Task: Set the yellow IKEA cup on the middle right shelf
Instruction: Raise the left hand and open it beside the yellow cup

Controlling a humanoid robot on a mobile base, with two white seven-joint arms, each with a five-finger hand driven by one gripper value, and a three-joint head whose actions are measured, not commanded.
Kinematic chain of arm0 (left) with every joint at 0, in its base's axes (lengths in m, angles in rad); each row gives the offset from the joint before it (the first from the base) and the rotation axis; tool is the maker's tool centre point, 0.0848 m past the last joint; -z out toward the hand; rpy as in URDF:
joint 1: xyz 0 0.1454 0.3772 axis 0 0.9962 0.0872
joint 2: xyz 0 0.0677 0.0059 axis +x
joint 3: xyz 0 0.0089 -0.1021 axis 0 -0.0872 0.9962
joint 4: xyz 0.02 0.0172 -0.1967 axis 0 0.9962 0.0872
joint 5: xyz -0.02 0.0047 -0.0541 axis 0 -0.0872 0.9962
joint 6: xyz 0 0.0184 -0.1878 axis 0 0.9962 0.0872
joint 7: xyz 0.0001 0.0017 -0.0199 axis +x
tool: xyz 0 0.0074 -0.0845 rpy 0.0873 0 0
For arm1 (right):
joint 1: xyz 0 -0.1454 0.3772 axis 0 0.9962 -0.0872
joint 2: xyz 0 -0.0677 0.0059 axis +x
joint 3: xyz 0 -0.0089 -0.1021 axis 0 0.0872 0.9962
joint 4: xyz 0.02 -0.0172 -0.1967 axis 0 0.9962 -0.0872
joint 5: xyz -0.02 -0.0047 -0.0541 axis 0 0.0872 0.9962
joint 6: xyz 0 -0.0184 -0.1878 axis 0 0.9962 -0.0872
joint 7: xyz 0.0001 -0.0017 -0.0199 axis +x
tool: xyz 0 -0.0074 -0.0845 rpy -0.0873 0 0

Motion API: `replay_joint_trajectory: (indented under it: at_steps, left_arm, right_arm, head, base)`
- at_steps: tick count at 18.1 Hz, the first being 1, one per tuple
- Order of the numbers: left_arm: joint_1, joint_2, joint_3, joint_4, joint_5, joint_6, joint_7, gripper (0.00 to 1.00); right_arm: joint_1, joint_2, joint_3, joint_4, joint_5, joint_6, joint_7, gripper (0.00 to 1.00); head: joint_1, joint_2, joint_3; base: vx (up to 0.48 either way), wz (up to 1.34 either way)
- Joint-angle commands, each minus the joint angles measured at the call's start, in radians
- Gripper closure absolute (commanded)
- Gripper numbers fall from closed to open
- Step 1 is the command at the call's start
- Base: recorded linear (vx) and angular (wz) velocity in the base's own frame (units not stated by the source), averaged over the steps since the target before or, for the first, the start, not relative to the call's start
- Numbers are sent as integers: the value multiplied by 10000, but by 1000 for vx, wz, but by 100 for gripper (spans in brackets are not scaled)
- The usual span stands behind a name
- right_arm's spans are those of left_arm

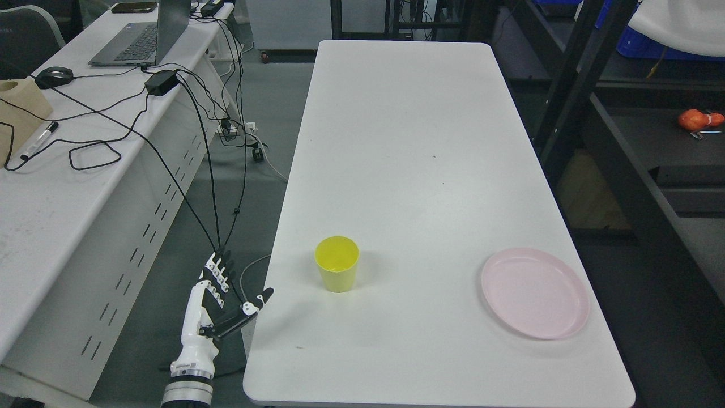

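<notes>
1. Head view looks down on a long white table (408, 141) with a yellow cup (337, 263) standing upright on it, near the left edge and toward the near end, mouth open upward.
2. A pink plate (535, 293) lies flat by the near right corner, well apart from the cup.
3. Left hand (218, 297) hangs off the table's left edge, beside the near left corner; its fingers (220, 269) are stretched out and relaxed, the thumb pointing toward the table, grasping nothing and not touching the cup.
4. Dark shelving (623, 141) stands along the table's right edge, with an orange object (699, 119) on one shelf.
5. A second white desk (56, 187) to the left carries a laptop (144, 34), a mouse (54, 75), a marker (39, 140) and black cables (113, 122).
</notes>
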Motion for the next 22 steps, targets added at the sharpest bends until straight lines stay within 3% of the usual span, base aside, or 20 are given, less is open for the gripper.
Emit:
replay_joint_trajectory:
  at_steps: [1, 5, 10, 17, 22]
  left_arm:
    - [-37, 175, 315, -153, 25, -499, -264, 1]
    - [-68, 175, 299, 45, 25, -440, -312, 1]
    - [-1354, 175, 223, 1133, 804, -470, -343, 2]
    - [-2214, 175, -267, 2023, 1587, -394, -1677, 3]
    - [-2598, 175, -1816, 2774, 1973, -256, -1984, 4]
  right_arm:
    - [139, -175, 169, 0, -245, 3, 3, 1]
    - [139, -175, 169, 0, -245, 3, 3, 1]
    - [139, -175, 169, 0, -245, 3, 3, 1]
    - [139, -175, 169, -15, -245, 3, 3, 1]
    - [139, -175, 169, 0, -245, 3, 3, 1]
  head:
    - [0, 0, 0]
    - [0, 0, 0]
    - [0, 0, 0]
    - [0, 0, 0]
    - [0, 0, 0]
  base:
    - [0, 0]
    - [0, 0]
    - [0, 0]
    - [0, 0]
    - [0, 0]
